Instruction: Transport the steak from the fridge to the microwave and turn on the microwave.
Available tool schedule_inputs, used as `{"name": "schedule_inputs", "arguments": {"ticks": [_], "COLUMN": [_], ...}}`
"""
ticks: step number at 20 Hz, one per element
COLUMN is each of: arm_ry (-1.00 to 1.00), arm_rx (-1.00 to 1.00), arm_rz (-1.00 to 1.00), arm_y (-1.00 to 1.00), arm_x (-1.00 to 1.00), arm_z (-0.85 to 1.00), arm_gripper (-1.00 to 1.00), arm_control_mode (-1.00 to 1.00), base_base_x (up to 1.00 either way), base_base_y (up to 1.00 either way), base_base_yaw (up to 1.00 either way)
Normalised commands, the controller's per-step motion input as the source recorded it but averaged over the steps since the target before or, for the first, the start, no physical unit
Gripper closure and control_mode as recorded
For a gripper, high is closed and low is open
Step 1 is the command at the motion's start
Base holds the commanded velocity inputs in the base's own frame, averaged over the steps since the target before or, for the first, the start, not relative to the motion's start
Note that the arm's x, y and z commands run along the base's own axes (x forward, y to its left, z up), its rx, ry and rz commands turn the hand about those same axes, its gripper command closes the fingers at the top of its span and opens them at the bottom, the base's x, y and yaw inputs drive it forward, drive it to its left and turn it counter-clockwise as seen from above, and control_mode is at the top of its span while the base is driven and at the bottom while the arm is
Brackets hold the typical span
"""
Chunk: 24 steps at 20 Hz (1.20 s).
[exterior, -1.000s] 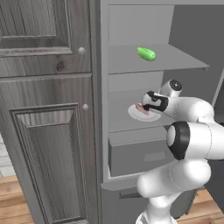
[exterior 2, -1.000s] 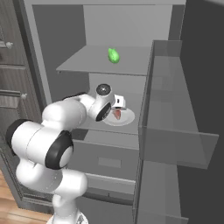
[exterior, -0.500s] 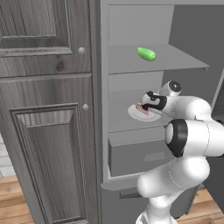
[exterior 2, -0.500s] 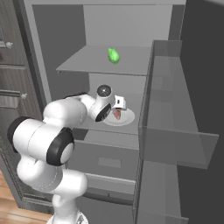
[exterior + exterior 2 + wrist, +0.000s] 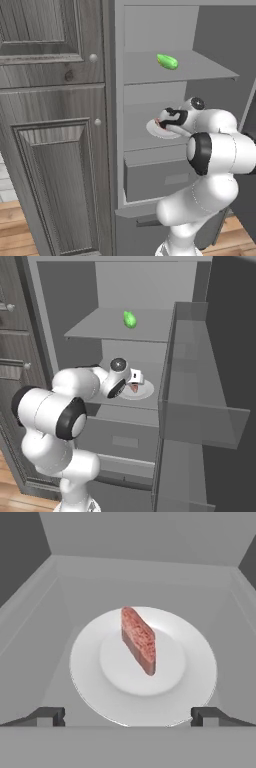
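The steak (image 5: 138,639) is a small pinkish-red slab on a white plate (image 5: 195,662), on the middle shelf of the open fridge (image 5: 200,65). My gripper (image 5: 129,717) is open, with its two dark fingertips (image 5: 50,716) spread wide at the plate's near rim, short of the meat. From the left base view the gripper (image 5: 163,120) hovers just over the plate (image 5: 152,129). In the right base view the steak (image 5: 134,388) peeks out beside the hand. The microwave is out of view.
A green oblong vegetable (image 5: 167,61) lies on the shelf above. Below the plate's shelf is a wide grey drawer (image 5: 150,175). A dark wood-panelled cabinet (image 5: 55,150) stands left of the fridge. The open fridge door (image 5: 200,381) with its bins juts out on the right.
The hand has crept slightly deeper into the fridge toward the plate. The jaws have stayed wide open and the steak has not moved.
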Motion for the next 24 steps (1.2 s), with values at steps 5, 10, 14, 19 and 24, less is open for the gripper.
{"name": "schedule_inputs", "arguments": {"ticks": [5,10,14,19,24], "arm_ry": [0.00,0.00,0.00,0.00,0.00], "arm_rx": [0.00,0.00,0.00,0.00,0.00], "arm_rz": [0.00,0.00,0.00,0.00,0.00], "arm_y": [0.07,0.01,0.00,0.00,0.00], "arm_x": [0.18,0.16,0.12,0.10,0.10], "arm_z": [-0.01,0.00,-0.03,-0.06,-0.08], "arm_gripper": [-1.00,-1.00,-1.00,-1.00,-1.00], "arm_control_mode": [-1.00,-1.00,-1.00,-1.00,-1.00], "base_base_x": [0.00,0.00,0.00,0.00,0.00], "base_base_y": [0.00,0.00,0.00,0.00,0.00], "base_base_yaw": [0.00,0.00,0.00,0.00,0.00]}}
